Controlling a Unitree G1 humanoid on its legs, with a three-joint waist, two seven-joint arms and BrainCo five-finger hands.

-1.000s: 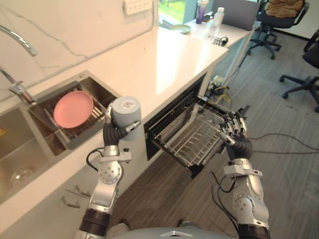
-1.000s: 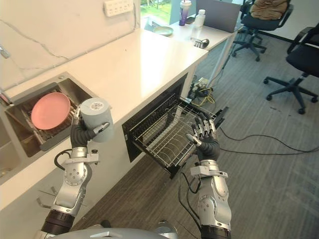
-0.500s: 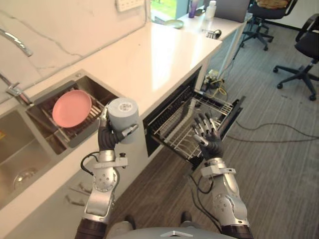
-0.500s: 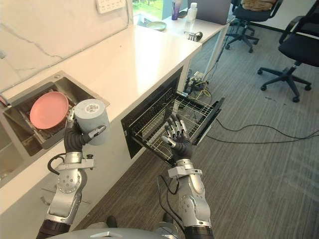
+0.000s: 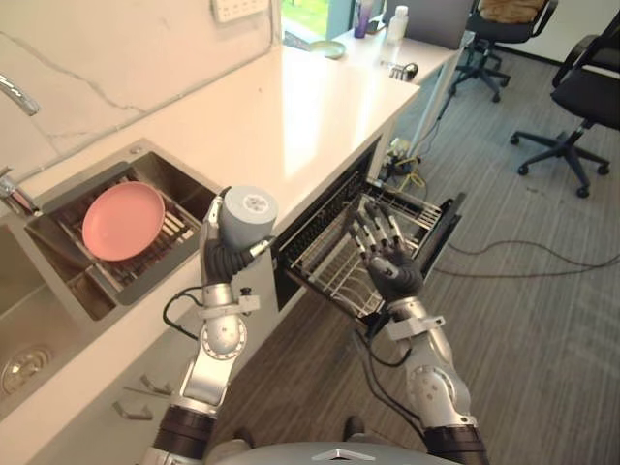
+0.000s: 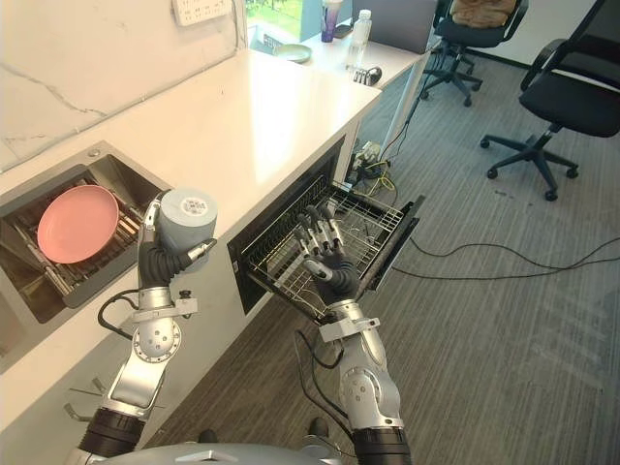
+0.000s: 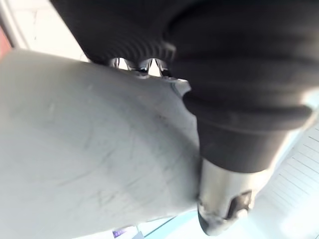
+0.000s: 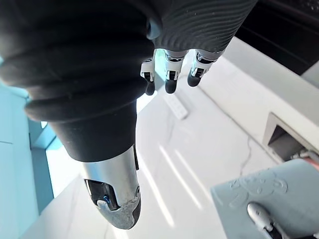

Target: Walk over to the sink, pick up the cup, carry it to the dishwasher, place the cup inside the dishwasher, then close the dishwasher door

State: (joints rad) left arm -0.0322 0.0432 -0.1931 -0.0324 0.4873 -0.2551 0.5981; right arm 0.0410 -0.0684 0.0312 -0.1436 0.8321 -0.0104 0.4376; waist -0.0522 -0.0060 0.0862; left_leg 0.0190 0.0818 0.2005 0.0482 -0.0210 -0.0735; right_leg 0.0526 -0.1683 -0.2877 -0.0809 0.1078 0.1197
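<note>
The cup (image 5: 244, 215), a plain grey one, is held upside down in the left hand (image 5: 218, 257) in front of the edge of the white surface (image 5: 310, 107), just beside the sink (image 5: 189, 184). The fingers and thumb are curled round the cup's wall, and its base is raised clear of them. In the left wrist view the cup's grey wall (image 7: 89, 149) is seen pressed against the palm, with the thumb (image 7: 224, 211) closed against it.

The right hand (image 5: 390, 266) is raised in the air, with its fingers straight and spread and nothing held or touched. It is seen against the near side of the dishwasher rack (image 5: 325, 257); whether it is right over the wires cannot be told. In the right wrist view the fingers (image 8: 169, 74) are extended in a row and the thumb (image 8: 114, 199) is held apart from them.

The wire rack is pulled out from under the surface, and no cup is seen in it. A pink plate (image 5: 123, 221) is propped on edge in a wire holder inside the sink. Further along the surface a small green dish (image 5: 327, 48) is set, with bottles (image 5: 395, 21) on a desk beyond it. Black office chairs (image 5: 572, 97) are seen on the grey carpet (image 5: 542, 291) at the far side.
</note>
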